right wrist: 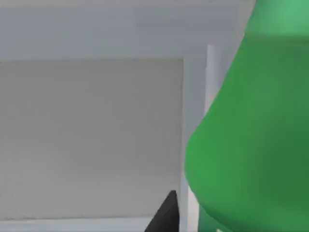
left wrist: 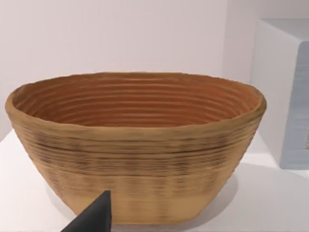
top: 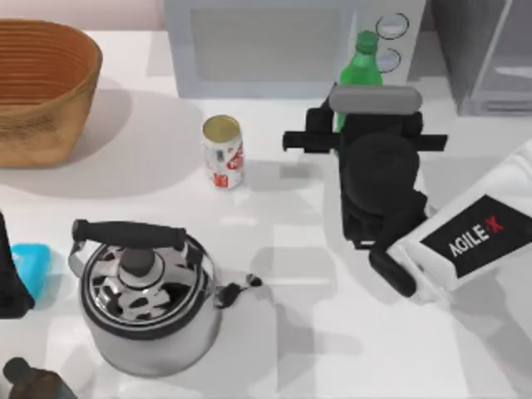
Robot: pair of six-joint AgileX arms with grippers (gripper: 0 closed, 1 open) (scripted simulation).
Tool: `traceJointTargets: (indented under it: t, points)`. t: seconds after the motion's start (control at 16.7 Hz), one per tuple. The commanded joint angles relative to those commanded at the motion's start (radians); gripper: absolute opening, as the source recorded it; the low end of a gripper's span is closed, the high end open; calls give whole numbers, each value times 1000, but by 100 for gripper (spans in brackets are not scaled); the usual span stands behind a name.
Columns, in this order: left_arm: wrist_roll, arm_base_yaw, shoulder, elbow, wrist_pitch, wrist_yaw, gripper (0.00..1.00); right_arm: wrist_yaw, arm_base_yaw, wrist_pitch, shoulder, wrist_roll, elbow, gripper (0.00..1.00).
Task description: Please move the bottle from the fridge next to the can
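Bottle (top: 361, 62): translucent green plastic, green cap, upright, directly ahead of right end effector (top: 353, 116); grip state cannot be told.

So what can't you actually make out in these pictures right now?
- Bottle: in the top view the right gripper and its wrist cover the lower body, so the grip is unclear.
- Bottle in the right wrist view: cut off by the edge, cap and label unseen.
- Fridge: cropped at the top view's corner.
- Dark bottle: cut by the bottom edge.
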Motion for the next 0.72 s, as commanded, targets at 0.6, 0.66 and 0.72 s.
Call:
traceJointTargets:
  t: [0.6,0.66,0.72]
  points:
    - [0,0,0,0,0,0,100,-9,11,4,4,0,0,0]
    - [0,0,0,0,0,0,100,-9,11,4,4,0,0,8]
    - [0,0,0,0,0,0,100,-9,11,4,4,0,0,15]
